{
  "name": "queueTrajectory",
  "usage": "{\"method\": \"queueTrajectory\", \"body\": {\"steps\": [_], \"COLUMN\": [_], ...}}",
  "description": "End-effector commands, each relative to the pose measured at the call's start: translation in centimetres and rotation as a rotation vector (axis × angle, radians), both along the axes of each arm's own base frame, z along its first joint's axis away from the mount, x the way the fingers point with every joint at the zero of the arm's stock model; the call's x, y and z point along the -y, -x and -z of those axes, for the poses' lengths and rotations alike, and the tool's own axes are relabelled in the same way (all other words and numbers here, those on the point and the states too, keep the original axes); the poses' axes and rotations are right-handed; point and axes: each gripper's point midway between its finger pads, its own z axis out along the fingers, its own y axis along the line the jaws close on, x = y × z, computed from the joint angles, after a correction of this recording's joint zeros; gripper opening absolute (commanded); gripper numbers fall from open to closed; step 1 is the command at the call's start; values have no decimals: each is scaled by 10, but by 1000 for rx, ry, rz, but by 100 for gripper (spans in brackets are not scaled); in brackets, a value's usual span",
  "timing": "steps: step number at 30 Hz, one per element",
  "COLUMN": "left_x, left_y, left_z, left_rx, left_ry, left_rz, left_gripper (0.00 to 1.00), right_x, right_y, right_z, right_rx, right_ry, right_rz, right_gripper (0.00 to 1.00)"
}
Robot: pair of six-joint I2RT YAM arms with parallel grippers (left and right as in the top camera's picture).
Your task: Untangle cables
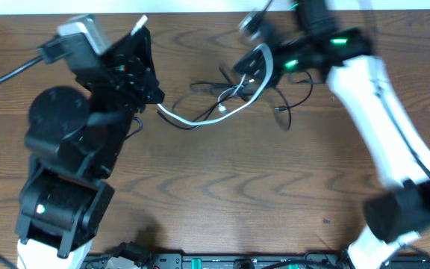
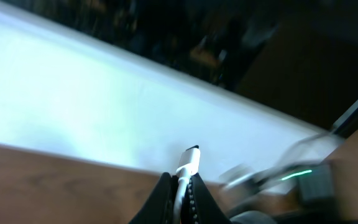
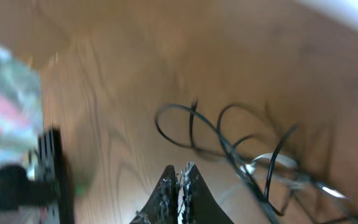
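Two robot arms work a tangle of thin cables point(image 1: 234, 90) on a wooden bench point(image 1: 237, 187)
The left hand point(image 2: 182, 186) pinches the white cable point(image 1: 200, 119) just below its plug point(image 2: 191, 155); the cable sags in a curve towards the black cables point(image 1: 282, 104) knotted mid-bench. The right hand point(image 3: 180, 180) is pressed together beside them; whether it holds a strand cannot be told. The cables look light, limp and slippery, best taken near a plug
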Motion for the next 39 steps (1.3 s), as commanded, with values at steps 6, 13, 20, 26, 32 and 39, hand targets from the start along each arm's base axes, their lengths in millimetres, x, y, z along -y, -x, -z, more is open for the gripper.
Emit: {"method": "queueTrajectory", "body": {"steps": [6,13,20,26,32,39], "left_x": [-3,-1,0,1,1,5], "left_y": [-13,-18,-20,-21,-22,-22], "left_z": [36,56,67,80,100,126], "left_rx": [-119,-187,-228,-274,-346,-441], "left_ry": [-115,-141,-156,-173,-201,-230], "left_rz": [-26,-24,-22,-20,-18,5], "left_gripper": [8,8,15,27,38,69], "right_x": [83,121,113,69,27,28], "right_y": [42,43,36,8,-19,-35], "right_z": [-157,-184,-191,-133,-67,-17], "right_rx": [192,178,143,-11,-175,-255], "right_ry": [-205,-284,-336,-252,-179,-51], "right_rz": [265,404,424,382,332,436], "right_gripper": [1,1,1,1,1,1]}}
